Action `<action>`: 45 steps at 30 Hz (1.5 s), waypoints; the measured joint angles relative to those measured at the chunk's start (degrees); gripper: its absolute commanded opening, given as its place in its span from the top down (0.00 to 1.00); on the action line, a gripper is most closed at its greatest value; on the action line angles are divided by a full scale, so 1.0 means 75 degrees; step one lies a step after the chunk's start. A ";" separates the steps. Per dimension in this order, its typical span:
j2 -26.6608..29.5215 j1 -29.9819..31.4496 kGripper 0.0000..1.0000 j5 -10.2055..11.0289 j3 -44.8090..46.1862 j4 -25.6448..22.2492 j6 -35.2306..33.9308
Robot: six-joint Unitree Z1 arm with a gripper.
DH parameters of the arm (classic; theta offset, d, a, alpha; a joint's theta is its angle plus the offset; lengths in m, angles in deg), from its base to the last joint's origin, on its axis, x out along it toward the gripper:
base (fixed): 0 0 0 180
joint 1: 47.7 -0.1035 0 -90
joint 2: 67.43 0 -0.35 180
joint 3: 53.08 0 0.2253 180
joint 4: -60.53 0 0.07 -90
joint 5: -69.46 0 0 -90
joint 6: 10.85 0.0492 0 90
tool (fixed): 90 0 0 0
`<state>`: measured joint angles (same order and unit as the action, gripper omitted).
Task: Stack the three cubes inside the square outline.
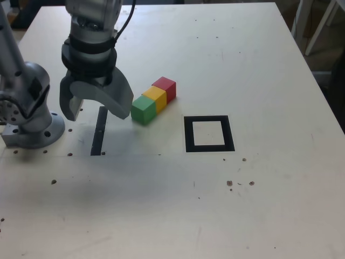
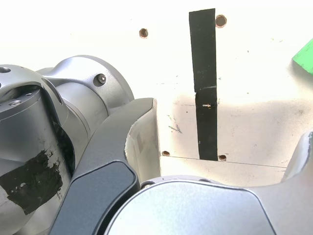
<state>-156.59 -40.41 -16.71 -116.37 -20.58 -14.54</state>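
Observation:
Three cubes lie touching in a diagonal row on the white table: green (image 1: 143, 109) nearest, yellow (image 1: 156, 99) in the middle, red (image 1: 165, 88) farthest. The square outline (image 1: 188, 134), a thick black frame with a pale centre, lies to the exterior view's right of them, with nothing in it. My gripper (image 1: 97, 112) hangs open over the table, just to the exterior view's left of the green cube, and nothing is between its fingers. The wrist view shows both open fingers around my gripper (image 2: 220, 147) and only a corner of the green cube (image 2: 305, 56).
A straight black strip (image 1: 98, 132) (image 2: 205, 73) lies on the table under the gripper. The arm's grey base (image 1: 32, 124) (image 2: 73, 122) stands at the exterior view's left edge. The table's right edge (image 1: 323, 91) runs diagonally, with white furniture legs (image 1: 318, 27) beyond it.

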 measured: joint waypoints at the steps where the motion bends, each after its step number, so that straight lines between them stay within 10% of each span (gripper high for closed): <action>1: 0.0000 0.0000 0.02 0.0000 0.0000 -0.0002 0.0000; 33: 0.0346 -0.0293 0.03 0.0420 -0.0847 -0.0645 0.0798; 45: -0.0363 -0.1695 0.03 0.1479 -0.1637 -0.0396 0.3042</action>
<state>-159.31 -53.12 -5.62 -128.65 -23.55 8.28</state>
